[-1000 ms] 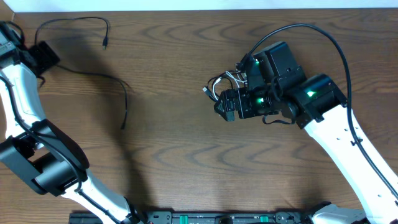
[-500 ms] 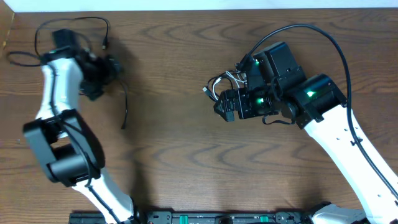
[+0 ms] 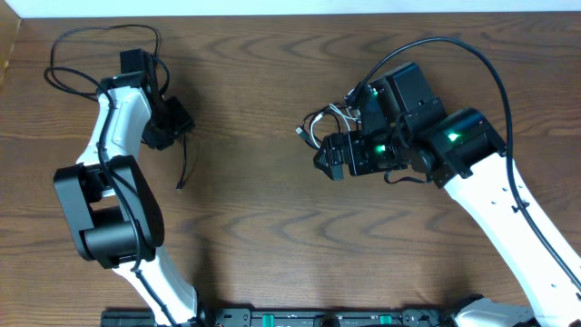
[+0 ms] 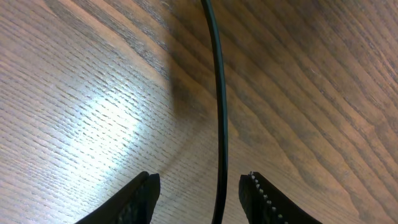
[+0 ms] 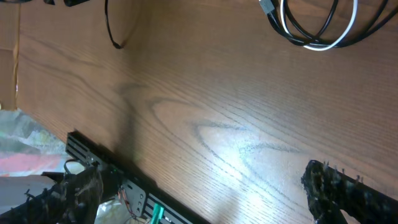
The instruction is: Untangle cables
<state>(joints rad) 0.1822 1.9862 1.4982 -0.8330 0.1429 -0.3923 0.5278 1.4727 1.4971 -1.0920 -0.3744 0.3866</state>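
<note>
One black cable (image 3: 184,156) lies loose on the wood at the left, looping up to the back edge. My left gripper (image 3: 174,123) hangs over it. In the left wrist view that cable (image 4: 219,112) runs between the fingers of the left gripper (image 4: 199,186), with wood showing on both sides, so the jaws stand open around it. A small coil of black and white cables (image 3: 318,123) lies at centre right. My right gripper (image 3: 329,156) is just in front of it, open and empty. In the right wrist view the coil (image 5: 317,28) is at the top and the right gripper (image 5: 211,196) is wide apart.
A black rail (image 3: 318,318) runs along the table's front edge, also seen as the rail (image 5: 106,168) in the right wrist view. The right arm's own thick black cable (image 3: 472,54) arches over it. The loose cable's end (image 5: 115,37) shows far off.
My left arm has swung from the far left edge rightward and come down over the loose black cable, and its jaws have narrowed. The right arm and the coil have not moved.
</note>
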